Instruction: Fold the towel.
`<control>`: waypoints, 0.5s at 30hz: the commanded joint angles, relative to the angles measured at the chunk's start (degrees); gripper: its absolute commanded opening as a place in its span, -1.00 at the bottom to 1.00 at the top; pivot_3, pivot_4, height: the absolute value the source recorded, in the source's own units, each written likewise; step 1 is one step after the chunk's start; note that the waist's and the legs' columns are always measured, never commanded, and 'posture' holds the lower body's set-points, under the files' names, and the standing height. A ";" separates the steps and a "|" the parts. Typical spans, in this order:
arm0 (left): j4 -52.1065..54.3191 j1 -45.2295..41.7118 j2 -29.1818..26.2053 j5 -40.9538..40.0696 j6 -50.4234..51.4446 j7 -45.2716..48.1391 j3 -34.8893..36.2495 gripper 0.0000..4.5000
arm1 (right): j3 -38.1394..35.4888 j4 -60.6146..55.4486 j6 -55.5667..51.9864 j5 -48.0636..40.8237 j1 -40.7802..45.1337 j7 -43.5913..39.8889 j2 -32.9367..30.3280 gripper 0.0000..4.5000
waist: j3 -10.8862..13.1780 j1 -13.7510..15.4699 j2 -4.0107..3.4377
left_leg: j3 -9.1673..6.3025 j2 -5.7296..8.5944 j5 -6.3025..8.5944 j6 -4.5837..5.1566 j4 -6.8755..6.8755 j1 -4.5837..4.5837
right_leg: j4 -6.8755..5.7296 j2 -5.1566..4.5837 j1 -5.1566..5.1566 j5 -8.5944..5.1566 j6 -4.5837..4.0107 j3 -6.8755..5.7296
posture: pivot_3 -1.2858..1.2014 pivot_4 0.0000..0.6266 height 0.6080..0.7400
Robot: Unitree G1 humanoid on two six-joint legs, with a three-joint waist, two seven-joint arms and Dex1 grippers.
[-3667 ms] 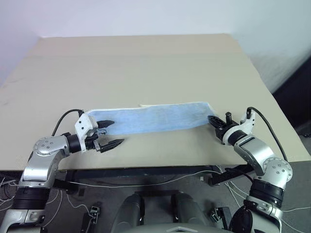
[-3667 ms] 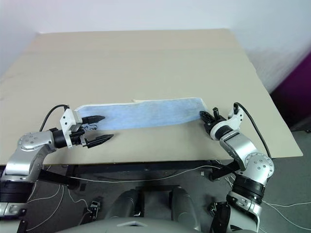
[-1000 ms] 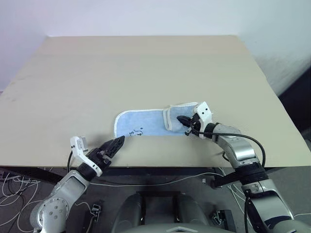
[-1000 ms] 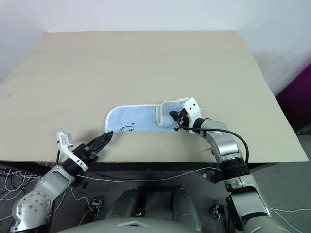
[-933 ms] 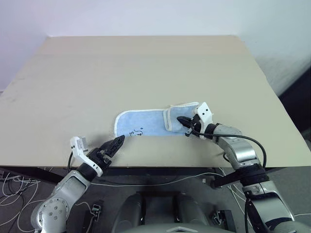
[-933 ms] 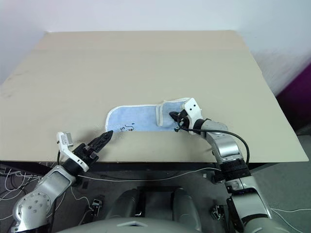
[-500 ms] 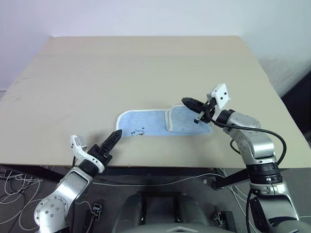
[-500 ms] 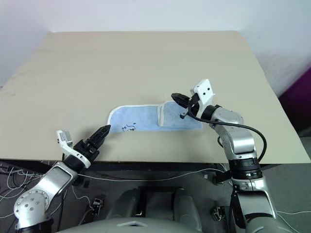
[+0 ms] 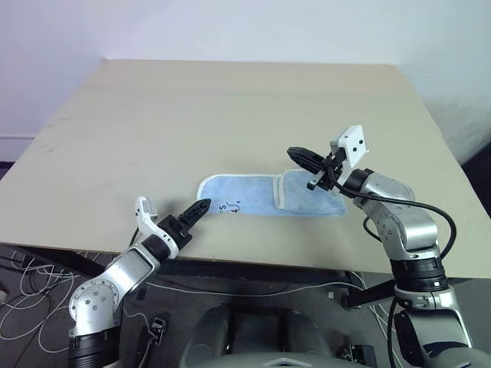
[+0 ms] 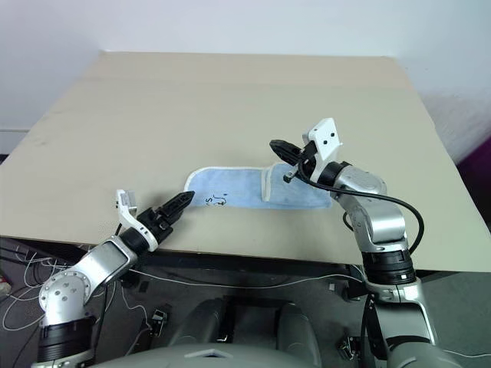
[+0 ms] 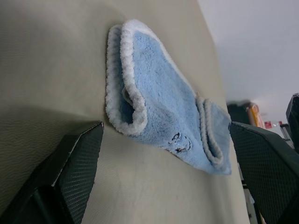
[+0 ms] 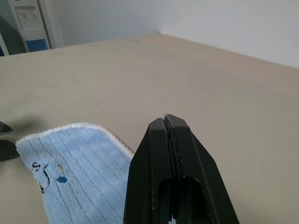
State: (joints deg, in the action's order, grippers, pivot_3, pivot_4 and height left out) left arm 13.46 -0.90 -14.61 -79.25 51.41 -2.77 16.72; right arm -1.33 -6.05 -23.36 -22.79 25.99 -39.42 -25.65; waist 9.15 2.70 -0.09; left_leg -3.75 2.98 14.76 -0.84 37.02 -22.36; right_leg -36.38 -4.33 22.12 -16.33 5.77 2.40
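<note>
The towel point(image 9: 270, 196) is lying partly folded near the table's point(image 9: 230, 107) front edge. The left gripper point(image 9: 198, 208), jaws apart, is nearing its end; the right gripper point(image 9: 301, 158) is hovering pinched together, empty. A shallow pinch risks dragging layers askew.

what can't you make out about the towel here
- Towel printed mark: too small to read in the eye views.
- Its part under the folded-over flap, eye views: covered by the flap.
- Its part behind the shut right gripper, right wrist view: blocked by the fingers.
- White loop: cannot tell where it is.
</note>
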 commanded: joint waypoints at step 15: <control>-0.17 1.63 0.73 -2.75 -0.36 -2.11 2.21 -0.99 | -0.34 -2.58 1.45 -0.01 -0.62 1.20 1.37 -1.00 | 0.04 -0.65 0.03 | 0.04 0.08 0.04 0.07 -0.11 -0.16 | 0.07 -0.10 0.06 0.01 0.05 0.04 | 0.03 -0.52 1.00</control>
State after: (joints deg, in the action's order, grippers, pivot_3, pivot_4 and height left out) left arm 13.17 -0.43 -13.40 -81.32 50.91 -4.95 18.43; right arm -1.03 -6.44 -23.12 -22.68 25.39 -38.48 -24.61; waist 9.18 2.05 -0.06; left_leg -3.71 3.06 14.80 -0.77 36.88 -22.52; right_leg -36.30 -4.43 22.18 -16.33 5.81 2.45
